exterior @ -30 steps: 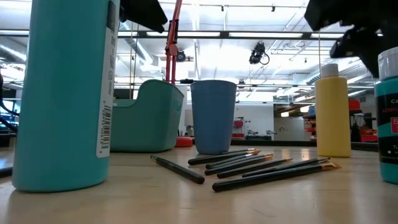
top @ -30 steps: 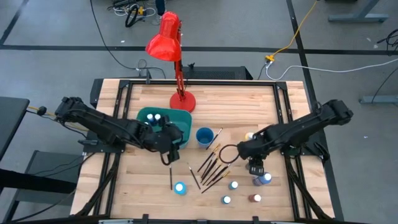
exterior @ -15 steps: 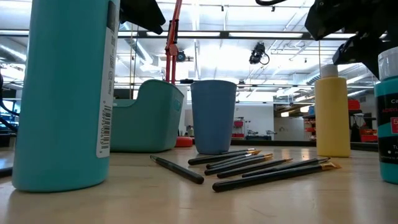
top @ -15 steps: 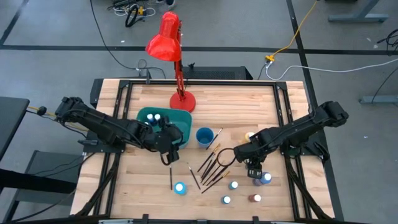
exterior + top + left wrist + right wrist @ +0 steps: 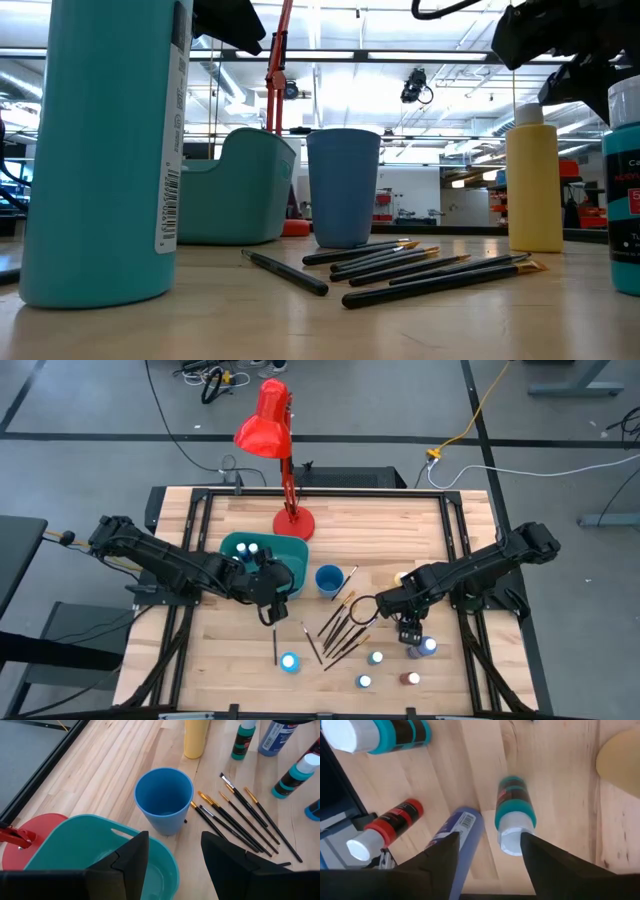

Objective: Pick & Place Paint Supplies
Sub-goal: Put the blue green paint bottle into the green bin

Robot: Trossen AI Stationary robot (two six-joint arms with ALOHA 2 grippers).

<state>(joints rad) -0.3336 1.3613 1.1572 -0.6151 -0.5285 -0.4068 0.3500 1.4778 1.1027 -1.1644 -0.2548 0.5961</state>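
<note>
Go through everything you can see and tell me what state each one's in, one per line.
Left pincer: open, empty, over the teal bin.
Right pincer: open, above a teal bottle, not gripping.
Blue cup: upright, empty.
Yellow bottle: upright, capped.
Brushes: lying loose on the table.
Bin: holding two bottles.
Red lamp: standing.

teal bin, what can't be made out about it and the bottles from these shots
- Teal bin: in the high view the left hand covers its near side, so only two bottle caps can be counted.
- Low view: the bin's wall hides everything inside.
- Left wrist view: its floor is cut off by the fingers.
- Bottle labels: too small in the high view.
</note>
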